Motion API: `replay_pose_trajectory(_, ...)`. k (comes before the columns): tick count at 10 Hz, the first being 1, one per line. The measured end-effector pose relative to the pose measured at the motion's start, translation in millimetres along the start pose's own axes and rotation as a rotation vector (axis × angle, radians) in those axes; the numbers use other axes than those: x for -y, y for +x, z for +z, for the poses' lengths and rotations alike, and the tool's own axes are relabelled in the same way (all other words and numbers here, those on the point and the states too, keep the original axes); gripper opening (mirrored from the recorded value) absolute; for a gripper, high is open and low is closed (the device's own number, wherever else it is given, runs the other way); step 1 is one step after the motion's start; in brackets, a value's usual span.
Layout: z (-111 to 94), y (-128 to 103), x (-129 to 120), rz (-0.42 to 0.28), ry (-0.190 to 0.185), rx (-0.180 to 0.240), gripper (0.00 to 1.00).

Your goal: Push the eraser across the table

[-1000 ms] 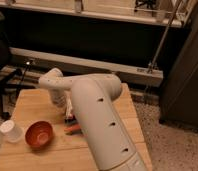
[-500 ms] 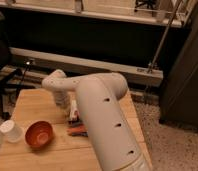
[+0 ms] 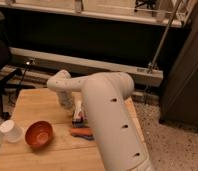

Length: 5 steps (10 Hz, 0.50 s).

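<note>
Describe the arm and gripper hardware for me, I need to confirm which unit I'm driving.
The arm is a thick, smooth white shell of rounded tube segments, with a row of small dark holes along its side. No loose cables or markings show. The gripper, low over the table, looks pale like the arm.

The eraser (image 3: 78, 118), white-faced with dark sides, is being seen flat near the table's (image 3: 37, 102) middle, just below the gripper (image 3: 77, 107), partly hidden by it.
</note>
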Motion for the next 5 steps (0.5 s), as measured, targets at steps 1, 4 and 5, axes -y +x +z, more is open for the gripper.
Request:
replay_pose_trajectory(1, 0.9, 3.8, -0.7, 0.008, -0.002, 0.001, 0.00)
replay_pose_trajectory(4, 5.5, 17.1, -5.5, 0.038, -0.016, 0.009, 0.00)
replay_pose_trajectory(5, 6.4, 21.2, -5.6, 0.049, -0.019, 0.012, 0.00)
